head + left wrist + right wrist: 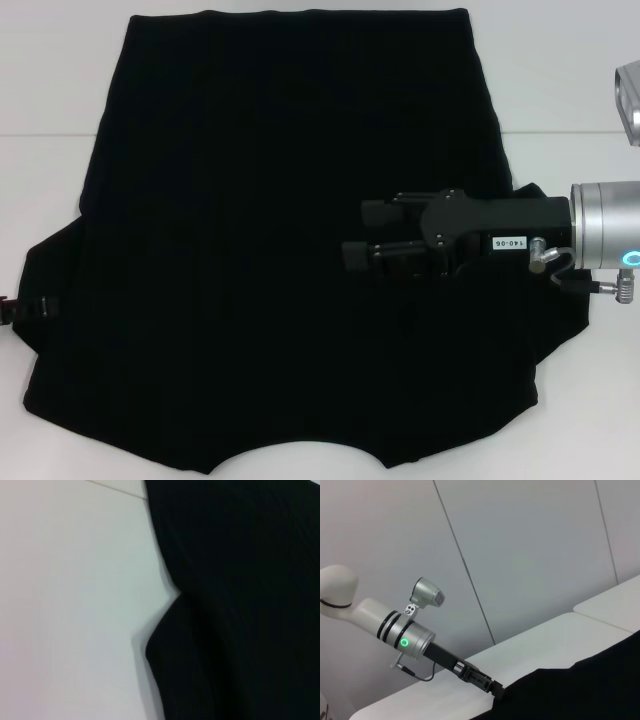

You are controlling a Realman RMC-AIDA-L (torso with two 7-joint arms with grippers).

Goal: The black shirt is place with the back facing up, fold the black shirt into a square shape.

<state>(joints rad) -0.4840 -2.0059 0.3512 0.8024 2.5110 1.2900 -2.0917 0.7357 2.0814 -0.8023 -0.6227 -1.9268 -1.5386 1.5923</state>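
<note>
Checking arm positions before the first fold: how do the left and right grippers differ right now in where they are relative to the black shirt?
The right gripper reaches in over the middle of the black shirt, fingers open, while the left gripper sits at the shirt's left sleeve edge, fingers hidden. The right gripper shows fully in the head view; the left barely enters the frame. Both are black and point inward, the right roughly horizontal, the left slanting down.

Evenly and brightly lit from above, without glare; black shirt (280,230) rendered almost featureless; left wrist view soft, slightly blurred.
</note>
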